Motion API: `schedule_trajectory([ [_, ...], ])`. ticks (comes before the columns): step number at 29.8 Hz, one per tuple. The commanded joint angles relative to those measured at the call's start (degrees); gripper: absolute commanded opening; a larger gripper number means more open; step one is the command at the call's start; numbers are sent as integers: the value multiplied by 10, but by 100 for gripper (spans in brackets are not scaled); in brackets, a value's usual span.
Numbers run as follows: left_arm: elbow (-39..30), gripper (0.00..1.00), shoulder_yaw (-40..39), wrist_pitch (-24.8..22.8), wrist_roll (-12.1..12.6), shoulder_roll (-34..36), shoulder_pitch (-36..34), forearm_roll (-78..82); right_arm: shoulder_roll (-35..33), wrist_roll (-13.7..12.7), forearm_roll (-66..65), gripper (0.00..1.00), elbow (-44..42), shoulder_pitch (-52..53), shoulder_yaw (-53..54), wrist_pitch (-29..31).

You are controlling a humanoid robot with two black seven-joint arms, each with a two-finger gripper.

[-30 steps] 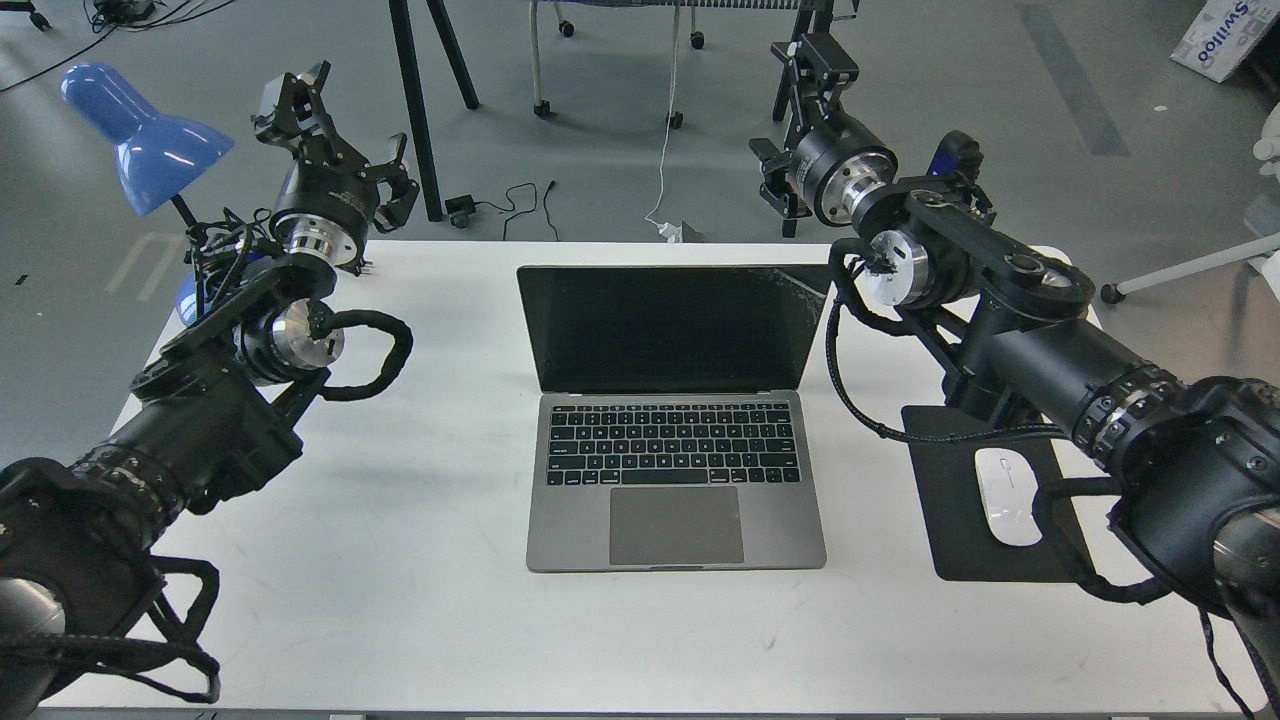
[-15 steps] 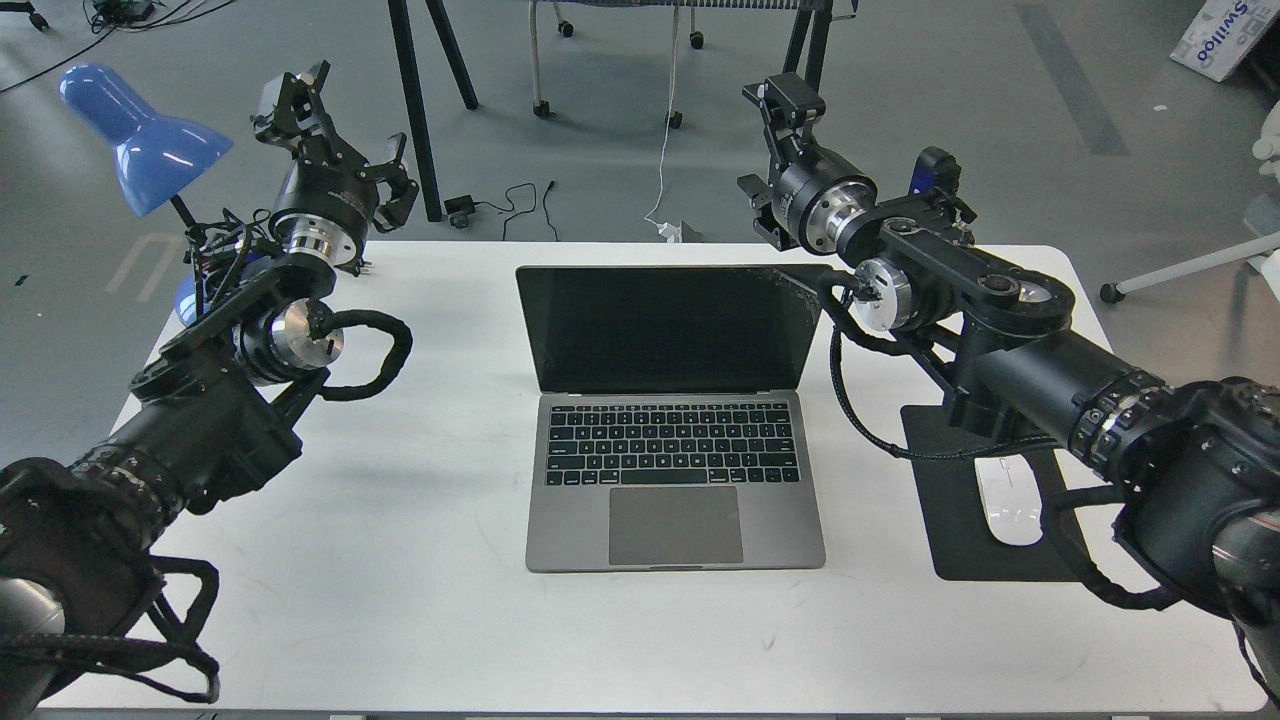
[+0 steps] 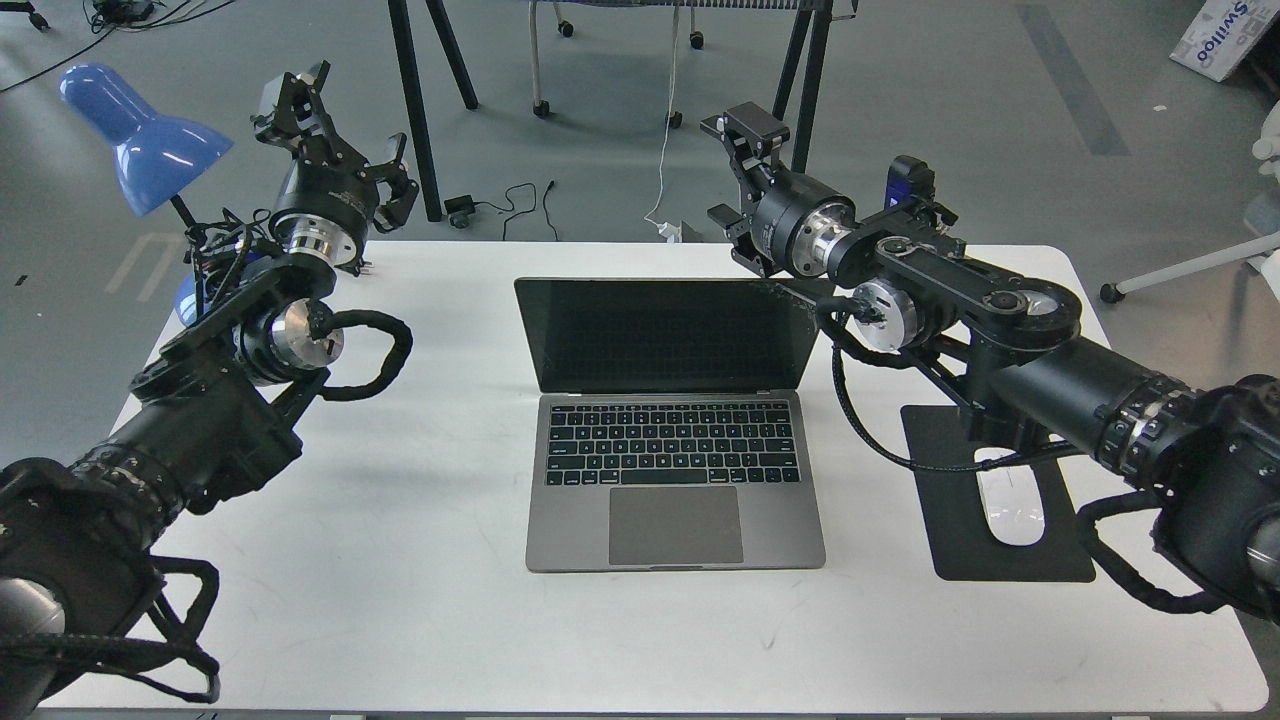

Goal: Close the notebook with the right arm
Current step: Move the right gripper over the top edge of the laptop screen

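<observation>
Right gripper (image 3: 738,175), at the far end of the right arm (image 3: 1000,330), now sits further left than a second ago, behind the top right corner of the notebook (image 3: 672,420) and just beside it; whether it touches the lid cannot be told. Its fingers spread apart, one raised over the floor and one low by the table edge, grasping nothing. The screen shows shorter than in the earlier frames, its top edge lower, so the lid leans further forward, though the notebook is not yet closed. It lies at the middle of the white table (image 3: 400,560), keyboard and trackpad facing the robot, screen black. The black mouse pad (image 3: 960,530) with the white mouse (image 3: 1012,505) lies to its right, partly under the right arm, whose braided cable loops down between arm and notebook. Left gripper (image 3: 335,140) hangs where it was, above the far left table corner, near the blue lamp (image 3: 140,135), fingers parted and empty, well apart from the notebook.
</observation>
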Motion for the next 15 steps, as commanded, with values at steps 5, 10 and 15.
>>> schedule_trajectory([
  [5, 0, 100, 0, 0, 0, 0, 0, 0, -19, -1, -1, 100, 23, -1, -4, 29],
  [10, 0, 100, 0, 0, 0, 0, 0, 0, -48, -19, -2, 100, 68, -5, -10, 56],
  [15, 0, 100, 0, 0, 0, 0, 0, 1, -73, -20, -2, 100, 105, 0, -64, 80],
])
